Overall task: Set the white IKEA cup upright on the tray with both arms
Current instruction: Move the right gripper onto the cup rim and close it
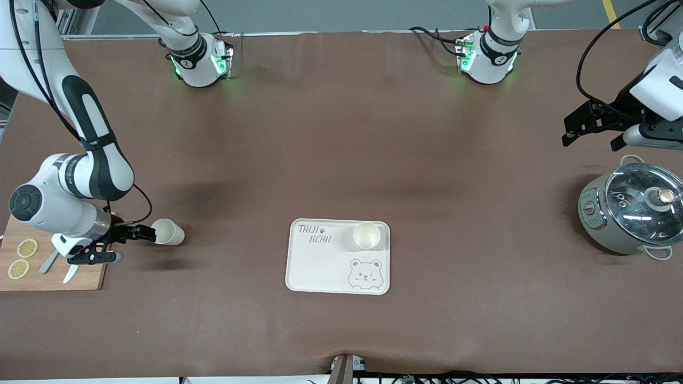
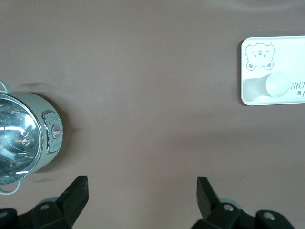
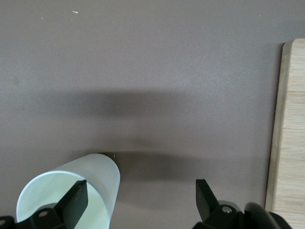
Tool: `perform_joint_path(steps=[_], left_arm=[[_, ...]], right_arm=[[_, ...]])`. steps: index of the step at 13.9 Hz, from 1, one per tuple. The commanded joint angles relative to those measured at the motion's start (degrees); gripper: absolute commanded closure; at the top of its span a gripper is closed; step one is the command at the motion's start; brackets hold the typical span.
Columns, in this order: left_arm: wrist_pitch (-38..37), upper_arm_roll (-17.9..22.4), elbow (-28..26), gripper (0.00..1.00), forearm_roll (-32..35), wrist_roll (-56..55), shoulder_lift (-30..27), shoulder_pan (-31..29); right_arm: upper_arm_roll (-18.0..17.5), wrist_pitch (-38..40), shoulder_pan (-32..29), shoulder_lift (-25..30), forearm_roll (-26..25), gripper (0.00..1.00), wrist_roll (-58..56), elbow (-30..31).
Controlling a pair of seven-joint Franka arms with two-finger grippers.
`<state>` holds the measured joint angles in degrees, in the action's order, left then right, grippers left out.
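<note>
A white cup (image 1: 168, 232) lies on its side on the brown table, toward the right arm's end, beside the wooden board. My right gripper (image 1: 136, 244) is open at its mouth. In the right wrist view one fingertip (image 3: 76, 193) sits at the cup's (image 3: 97, 174) open mouth and the other stands apart over bare table. A second white cup (image 1: 366, 235) stands upright on the cream tray (image 1: 320, 266), in the corner by the lettering. My left gripper (image 1: 566, 132) hangs open and empty over the table beside the pot; its wrist view shows the tray (image 2: 286, 50) and the upright cup (image 2: 276, 85).
A grey pot with a glass lid (image 1: 632, 213) stands at the left arm's end of the table (image 2: 24, 138). A wooden cutting board (image 1: 53, 277) with lemon slices (image 1: 26, 248) and a knife (image 1: 49, 262) lies under the right arm; its edge (image 3: 290, 129) is close to the right gripper.
</note>
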<state>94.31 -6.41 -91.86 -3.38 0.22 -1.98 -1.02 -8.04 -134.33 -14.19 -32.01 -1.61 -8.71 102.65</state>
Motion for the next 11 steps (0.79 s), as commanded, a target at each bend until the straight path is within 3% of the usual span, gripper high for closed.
perform_joint_path(steps=[1, 11], left_arm=[[0.4, -0.3, 0.0, 0.0, -1.4, 1.0, -0.2, -0.3], [0.3, -0.3, 0.0, 0.0, -1.3, 1.1, -0.3, -0.3]], right_arm=[[-0.4, 0.7, 0.0, -0.6, -1.4, 0.0, 0.4, -0.4], [-0.4, -0.4, -0.7, -0.9, -1.5, 0.0, 0.0, 0.6]])
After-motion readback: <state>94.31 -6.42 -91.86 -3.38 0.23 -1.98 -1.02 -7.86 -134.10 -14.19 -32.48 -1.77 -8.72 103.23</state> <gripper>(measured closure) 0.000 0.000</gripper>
